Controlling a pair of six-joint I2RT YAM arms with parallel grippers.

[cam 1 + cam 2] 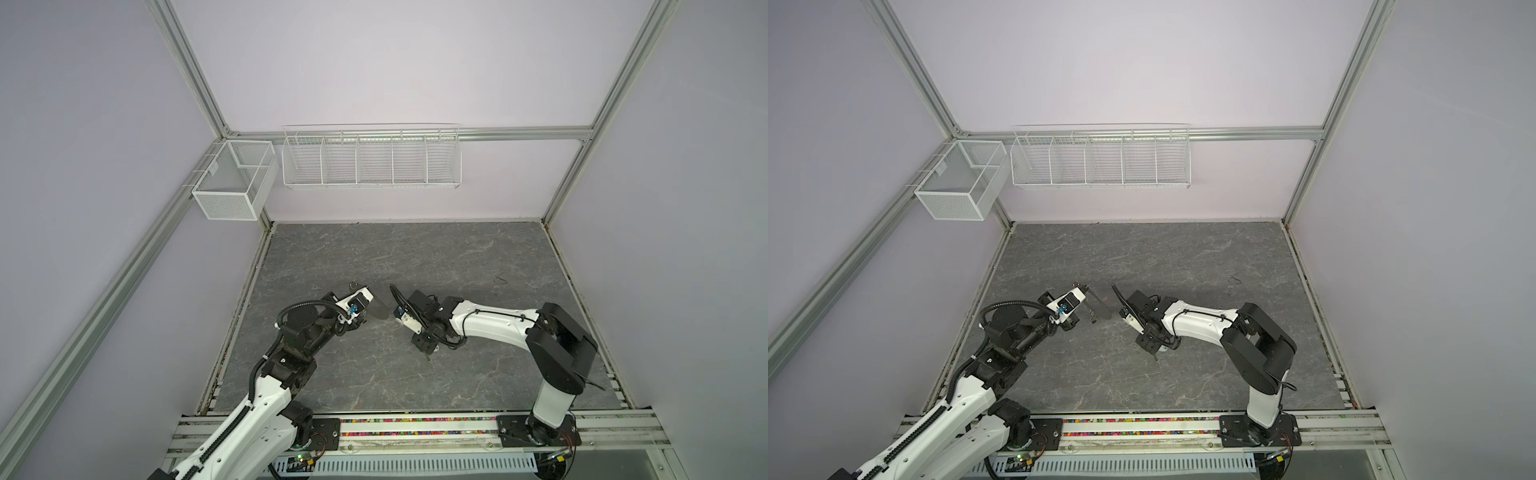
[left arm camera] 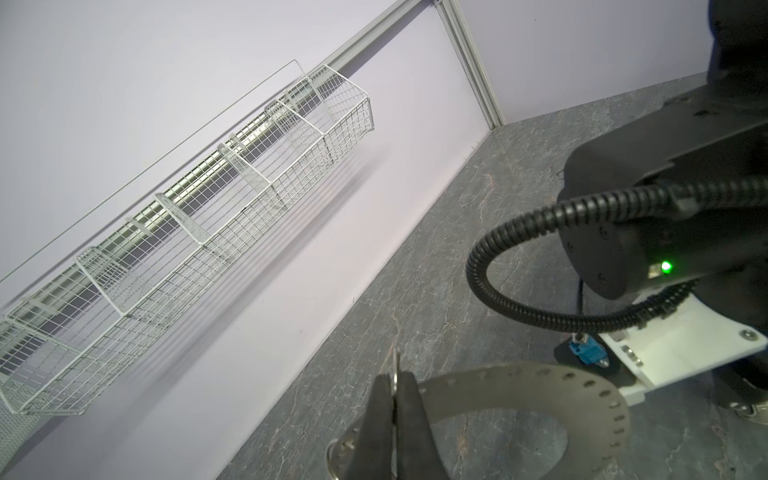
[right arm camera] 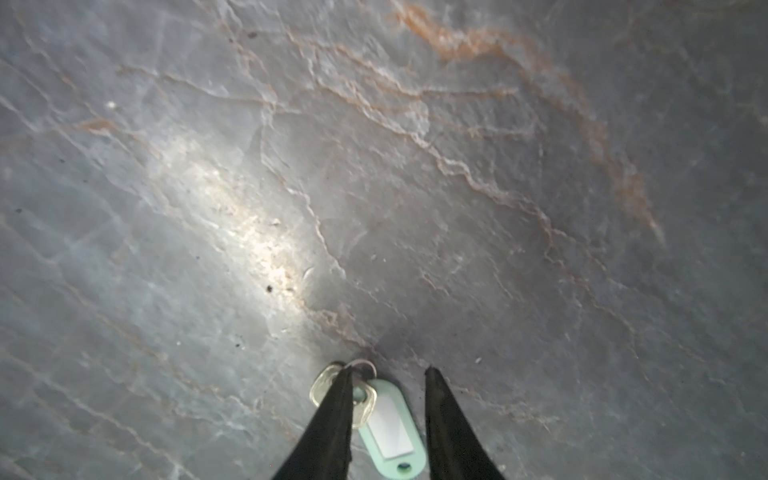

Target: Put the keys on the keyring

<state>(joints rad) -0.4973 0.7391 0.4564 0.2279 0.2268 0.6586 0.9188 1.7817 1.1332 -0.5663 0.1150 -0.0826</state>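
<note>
Nearest the robot's base, the right claw (image 3: 387, 370) points down with its jaws apart, straddling a small silver key on a pale green, white-faced oblong tag (image 3: 390, 428) that lies on the dark grey stone-patterned bench (image 3: 374, 166); one fingertip rests over the key. Farther in, the left claw (image 2: 396, 378) is pinched together at the rim of the flat wide grey metal ring with small holes round its edge (image 2: 540, 382), holding it above the bench in both top views. On the far wall hangs a long white wire basket (image 1: 371, 160).
</note>
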